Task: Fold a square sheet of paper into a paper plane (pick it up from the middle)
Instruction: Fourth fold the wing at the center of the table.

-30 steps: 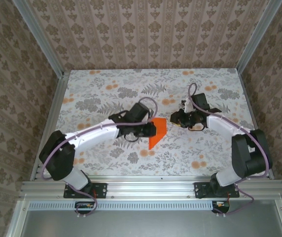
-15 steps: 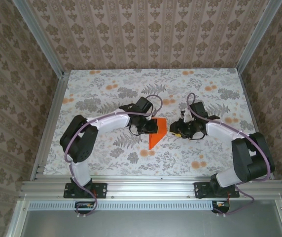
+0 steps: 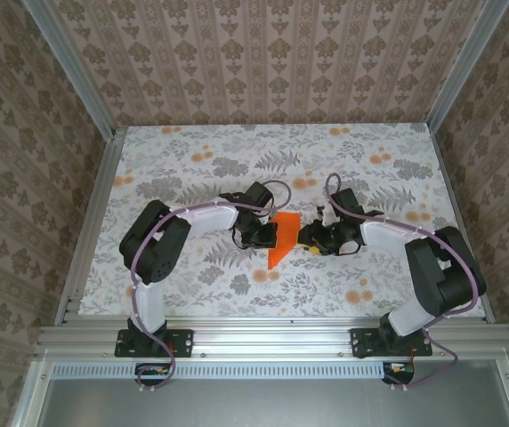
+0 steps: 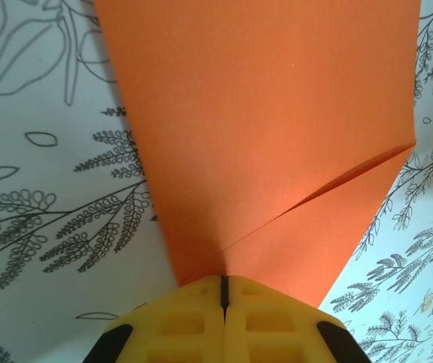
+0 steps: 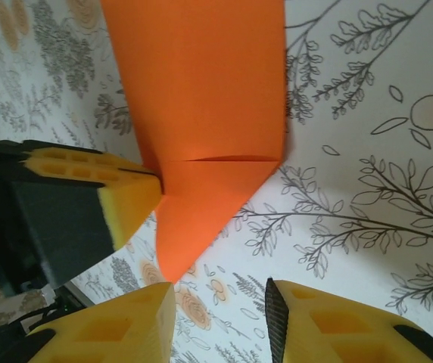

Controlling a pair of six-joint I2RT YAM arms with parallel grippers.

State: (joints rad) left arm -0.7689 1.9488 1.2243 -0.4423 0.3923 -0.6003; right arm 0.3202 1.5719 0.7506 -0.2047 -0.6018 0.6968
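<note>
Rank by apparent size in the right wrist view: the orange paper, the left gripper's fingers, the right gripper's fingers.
1. The orange paper, largest.
2. Fingers of the right gripper, cropped by the frame and nearest the camera.
3. Fingers of the left gripper, shut on the paper, farther away; nearly alike with 2, so that order is unsure.

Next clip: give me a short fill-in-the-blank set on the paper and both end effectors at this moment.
1. The left end effector is ___ on the orange paper.
2. The right end effector has its jaws ___, gripping nothing.
3. Seen from above, the paper sits ___ the two end effectors.
4. The table carries a ___ print.
Missing words: shut; open; between; floral.
</note>
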